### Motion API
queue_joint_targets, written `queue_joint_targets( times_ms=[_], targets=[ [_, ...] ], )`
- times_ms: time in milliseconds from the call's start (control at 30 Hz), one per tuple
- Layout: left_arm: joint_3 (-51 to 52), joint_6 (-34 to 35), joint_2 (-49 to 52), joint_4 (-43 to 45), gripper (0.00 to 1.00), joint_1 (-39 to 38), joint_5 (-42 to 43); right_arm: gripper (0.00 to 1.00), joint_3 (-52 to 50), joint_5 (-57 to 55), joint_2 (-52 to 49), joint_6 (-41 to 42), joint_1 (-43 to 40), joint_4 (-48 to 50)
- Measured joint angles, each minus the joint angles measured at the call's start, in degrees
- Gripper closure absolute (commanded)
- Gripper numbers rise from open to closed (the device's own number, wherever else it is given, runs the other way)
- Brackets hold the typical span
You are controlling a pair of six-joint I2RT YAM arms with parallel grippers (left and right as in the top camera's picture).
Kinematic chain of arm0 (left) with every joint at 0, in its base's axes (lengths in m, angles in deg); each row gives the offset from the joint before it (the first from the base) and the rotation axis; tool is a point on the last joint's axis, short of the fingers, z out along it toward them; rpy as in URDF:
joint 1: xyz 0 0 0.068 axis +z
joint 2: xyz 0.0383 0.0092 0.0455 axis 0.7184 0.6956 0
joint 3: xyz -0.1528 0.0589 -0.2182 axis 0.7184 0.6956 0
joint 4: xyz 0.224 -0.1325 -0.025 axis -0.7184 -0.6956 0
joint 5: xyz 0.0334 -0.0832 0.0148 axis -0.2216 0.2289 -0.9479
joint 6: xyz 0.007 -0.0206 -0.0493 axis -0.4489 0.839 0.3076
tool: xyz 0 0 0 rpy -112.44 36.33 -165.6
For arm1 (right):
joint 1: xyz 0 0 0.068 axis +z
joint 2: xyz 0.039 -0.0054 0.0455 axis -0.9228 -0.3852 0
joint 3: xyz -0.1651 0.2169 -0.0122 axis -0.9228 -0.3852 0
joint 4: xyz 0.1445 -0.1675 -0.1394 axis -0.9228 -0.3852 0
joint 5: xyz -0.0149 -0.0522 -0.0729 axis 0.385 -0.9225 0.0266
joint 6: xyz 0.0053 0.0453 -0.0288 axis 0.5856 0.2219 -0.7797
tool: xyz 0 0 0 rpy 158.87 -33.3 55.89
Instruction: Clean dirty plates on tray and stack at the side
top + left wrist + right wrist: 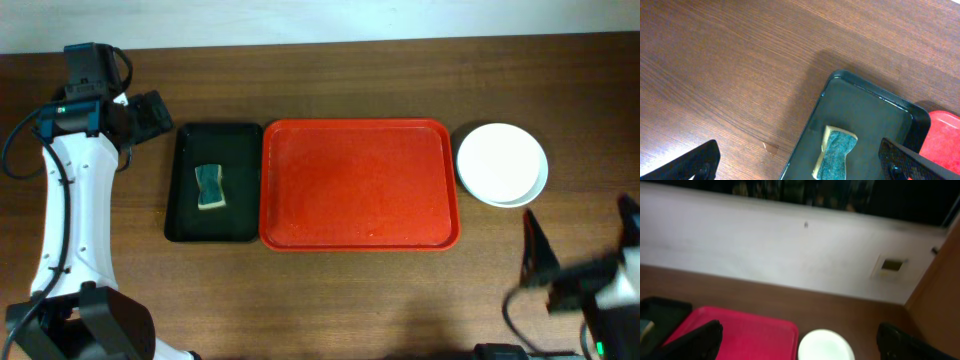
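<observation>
The red tray (360, 185) lies in the middle of the table with nothing on it; it also shows as the tray (755, 335) in the right wrist view. Right of it sits a stack of plates (501, 163), white on top, with the pale rim of another showing beneath; no smears are visible. My left gripper (145, 118) hovers open at the far left, above the table by the black tray's corner. Open as well, my right gripper (585, 235) is at the near right, in front of the plates (825, 346). Neither holds anything.
A narrower black tray (240, 150) lies against the red tray's left side and holds a green and yellow sponge (211, 187). The left wrist view shows that sponge (835, 155) between my open fingers. A pale wall runs behind the table.
</observation>
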Motion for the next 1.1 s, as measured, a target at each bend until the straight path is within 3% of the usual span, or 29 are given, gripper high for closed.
queue_joint_targets(
  times_ms=[400,700,933,1000,1100],
  targets=[
    [0.0,0.0,0.0,-0.02,0.01,0.0,-0.02,0.02,-2.16,-0.07,18.8,-0.39,2.01,-6.45],
    [0.0,0.0,0.0,-0.02,0.01,0.0,0.0,0.02,-17.92,-0.22,29.49,-0.57,5.53,-0.83],
    [0.0,0.0,0.0,-0.02,0.01,0.0,0.0,0.02,-31.08,-0.26,29.49,-0.61,5.51,24.02],
    [0.0,0.0,0.0,-0.04,0.0,0.0,0.0,0.02,-40.22,0.13,29.49,-0.61,5.11,42.82],
    [0.0,0.0,0.0,-0.07,0.01,0.0,0.0,0.02,-47.98,1.09,29.53,-0.66,3.43,55.74]
  ],
)
